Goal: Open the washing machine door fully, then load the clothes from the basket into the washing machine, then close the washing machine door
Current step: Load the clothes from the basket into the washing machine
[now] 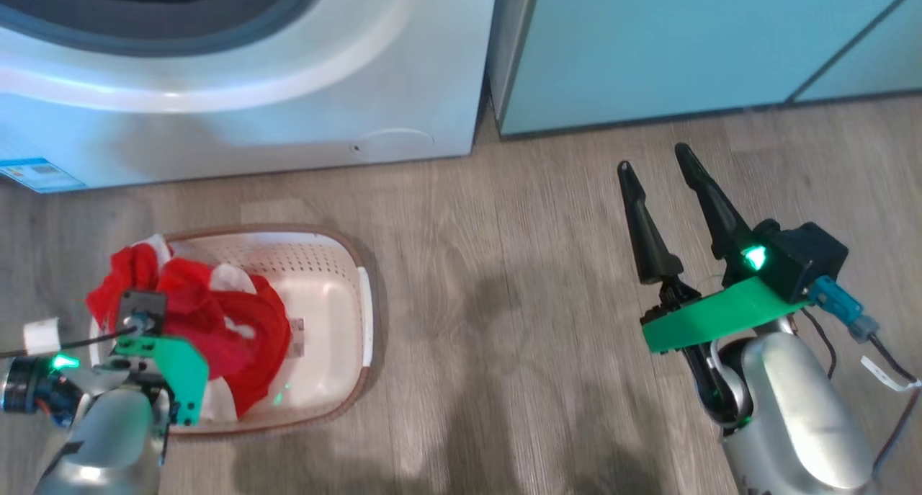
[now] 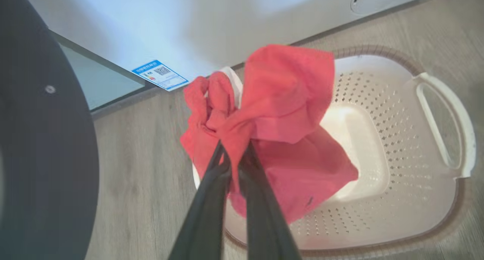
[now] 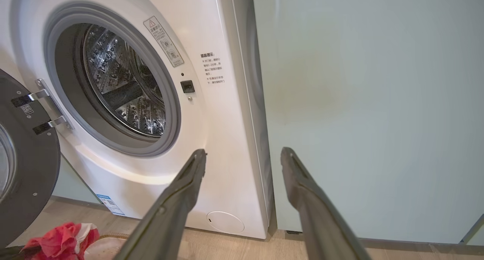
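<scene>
Left wrist view: clothes (image 2: 287,101) bury the tips of the left tool (image 2: 234,156).

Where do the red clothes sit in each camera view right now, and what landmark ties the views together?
Head view: red clothes lower left, over the basket.
Left wrist view: red clothes at centre, pinched in the left claw.
Right wrist view: red clothes in the bottom-left corner.
Shared landmark: the blue sticker on the washing machine.
</scene>
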Motion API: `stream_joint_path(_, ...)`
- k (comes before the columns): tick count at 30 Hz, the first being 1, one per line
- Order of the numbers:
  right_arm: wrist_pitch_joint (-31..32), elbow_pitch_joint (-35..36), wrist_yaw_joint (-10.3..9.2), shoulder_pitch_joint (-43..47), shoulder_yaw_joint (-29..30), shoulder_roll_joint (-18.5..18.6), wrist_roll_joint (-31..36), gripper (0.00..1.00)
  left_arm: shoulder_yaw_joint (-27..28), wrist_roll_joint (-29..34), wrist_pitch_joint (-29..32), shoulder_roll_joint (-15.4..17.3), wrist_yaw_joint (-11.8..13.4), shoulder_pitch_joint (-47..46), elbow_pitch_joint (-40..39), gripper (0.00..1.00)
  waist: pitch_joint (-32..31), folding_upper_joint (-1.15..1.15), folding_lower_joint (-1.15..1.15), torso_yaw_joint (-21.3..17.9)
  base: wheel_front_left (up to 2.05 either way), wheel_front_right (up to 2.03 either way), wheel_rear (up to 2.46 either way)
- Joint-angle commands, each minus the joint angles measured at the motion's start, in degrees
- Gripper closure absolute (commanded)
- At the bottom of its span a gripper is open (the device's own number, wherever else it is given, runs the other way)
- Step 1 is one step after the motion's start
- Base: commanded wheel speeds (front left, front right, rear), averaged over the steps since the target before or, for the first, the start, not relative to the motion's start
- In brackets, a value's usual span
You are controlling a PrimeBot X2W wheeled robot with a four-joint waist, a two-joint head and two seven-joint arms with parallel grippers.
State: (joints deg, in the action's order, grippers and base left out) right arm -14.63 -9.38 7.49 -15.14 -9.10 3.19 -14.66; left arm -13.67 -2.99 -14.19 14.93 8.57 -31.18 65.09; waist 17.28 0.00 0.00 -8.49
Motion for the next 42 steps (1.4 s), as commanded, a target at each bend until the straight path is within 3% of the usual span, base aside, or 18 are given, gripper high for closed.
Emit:
stream_joint_path(1,-0.4,1.5,0.0,0.5,-0.8,-0.3,0.2,0.0,1.1,0.4,-0.8,2.4,1.0,0.2,-3.2,1.0,-1.8,0.0,0.0,0.9,0.0,0.0,0.0)
stream_joint_path(15,-0.4,0.6,0.0,3.7,-0.3,-0.3,0.4,0.0,0.2,1.7,-0.8,2.6,5.0,10.9,-31.2,1.0,-8.3,0.0,0.0,2.9,0.0,0.0,0.0)
stream_joint_path(25,-0.4,0.3,0.0,5.3,0.7,-0.3,0.4,0.0,0.9,1.4,-0.8,0.5,7.0,19.2,-52.8,1.0,-11.5,0.0,0.0,3.9,0.0,0.0,0.0)
stream_joint_path(32,-0.4,0.3,0.0,6.4,1.0,-0.3,0.5,0.0,0.1,2.2,-0.8,-1.1,8.5,24.1,-63.3,1.0,-12.9,0.0,0.0,4.2,0.0,0.0,0.0)
stream_joint_path(36,-0.4,0.2,0.0,6.9,1.0,-0.3,0.6,0.0,0.2,0.8,-0.8,-2.4,7.9,26.3,-66.0,1.0,-13.6,0.0,0.0,4.2,0.0,0.0,0.0)
stream_joint_path(42,-0.4,0.2,0.0,7.4,0.9,-0.3,0.6,0.0,2.9,-1.7,-0.8,-4.6,4.0,28.4,-66.9,1.0,-14.1,0.0,0.0,3.7,0.0,0.0,0.0)
